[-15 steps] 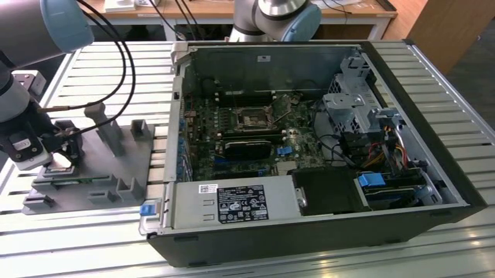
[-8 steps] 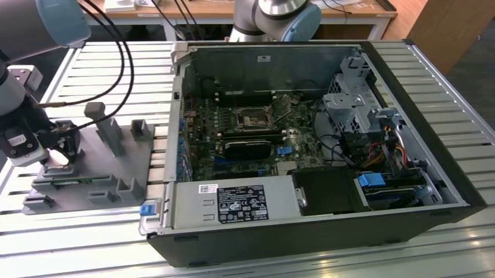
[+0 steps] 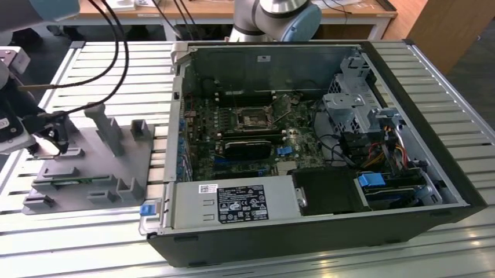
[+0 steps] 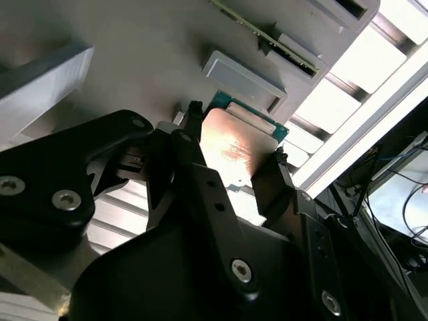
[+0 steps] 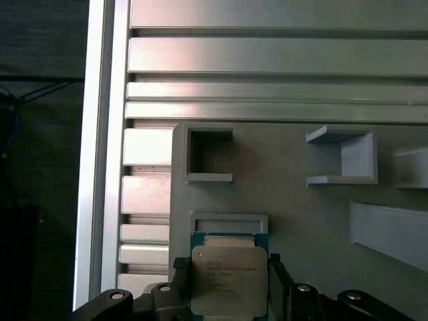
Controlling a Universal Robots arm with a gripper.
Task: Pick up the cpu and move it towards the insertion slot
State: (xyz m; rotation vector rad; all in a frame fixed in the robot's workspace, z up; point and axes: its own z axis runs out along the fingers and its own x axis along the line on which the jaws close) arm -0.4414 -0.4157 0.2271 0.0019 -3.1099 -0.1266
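Black two-finger gripper point(image 5: 229, 269) is clamped on the flat square silvery-topped cpu point(image 5: 229, 281), fingers point(image 4: 277, 167) against opposite edges, above the grey plastic fixture block point(image 3: 93, 168) at the exterior view's left. Square dark insertion slot point(image 3: 254, 117) lies well apart, walled inside the open black computer case point(image 3: 309, 237). The cpu's underside is hidden.

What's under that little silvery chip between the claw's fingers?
The grey fixture block lies below the cpu, which the gripper clasps. The chip covers the spot directly beneath, so contact is unclear.
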